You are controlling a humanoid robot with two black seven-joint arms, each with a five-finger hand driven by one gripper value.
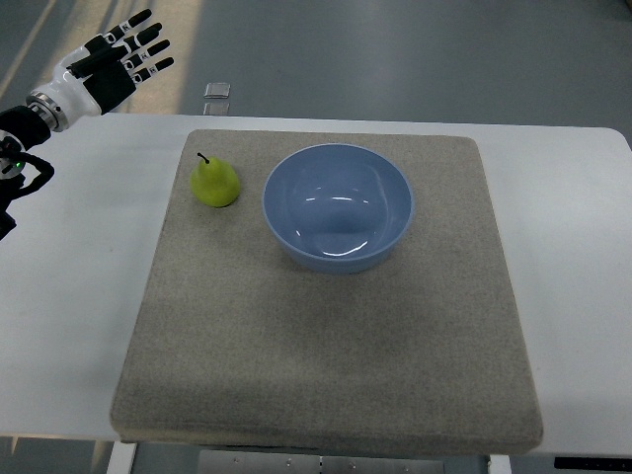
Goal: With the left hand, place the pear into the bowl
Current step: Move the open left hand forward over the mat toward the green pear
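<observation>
A yellow-green pear [215, 183] with a dark stem stands on the grey mat [326, 336], just left of the blue bowl [338, 206]. The bowl is empty and sits at the mat's upper middle. My left hand [131, 56] is at the far upper left, beyond the table's far edge, fingers spread and holding nothing. It is well away from the pear, up and to the left of it. The right arm is out of view.
The mat lies on a white table [573, 227]. A small grey square object [217, 90] lies on the floor beyond the table's far edge.
</observation>
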